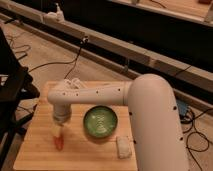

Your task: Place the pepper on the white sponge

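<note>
One risk I see: the spread claw (60,131), hovering right over the small orange-red tapered pepper (59,144), could close off-centre and roll it across the wooden tabletop (35,154).

Lab: floor cables (60,62), wooden table (90,159).

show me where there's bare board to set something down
Bare patches on the wooden table: the near strip between the pepper and the white sponge, below the green plate; also the near corner at the picture's left. Crowded: the tool hangs right over the pepper, and the arm covers the back.
</note>
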